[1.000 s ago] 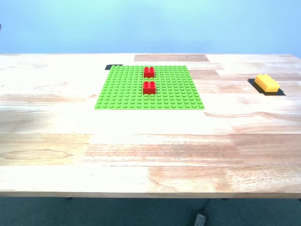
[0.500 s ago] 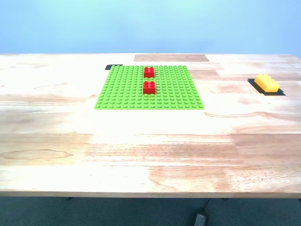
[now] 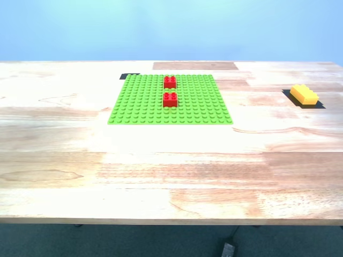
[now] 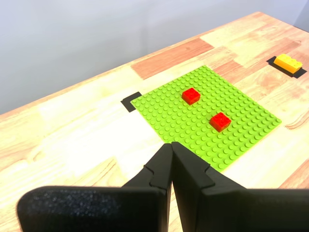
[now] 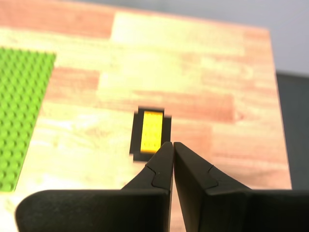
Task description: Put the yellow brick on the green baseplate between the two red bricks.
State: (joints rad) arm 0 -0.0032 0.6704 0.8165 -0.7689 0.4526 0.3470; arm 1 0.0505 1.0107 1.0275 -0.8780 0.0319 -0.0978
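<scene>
Nothing moved in the last second: yellow brick (image 3: 304, 94) still on its black patch (image 3: 320, 105), well apart from the green baseplate (image 3: 139, 101) toward the exterior view's right. Task not yet begun. Two red bricks (image 3: 170, 82) (image 3: 170, 99) on the baseplate, a narrow gap between them (tight, probably). No containers anywhere. My first gripper (image 4: 171, 144) closed, empty, above table (image 3: 161, 176) beside the baseplate; my second gripper (image 5: 172, 144) closed, empty, above the yellow brick.

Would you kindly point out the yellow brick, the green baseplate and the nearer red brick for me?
yellow brick (image 3: 304, 94): exterior view, on its studded top face.
green baseplate (image 3: 139, 104): exterior view, on a bare studded patch.
nearer red brick (image 3: 170, 99): exterior view, middle of the brick.
</scene>
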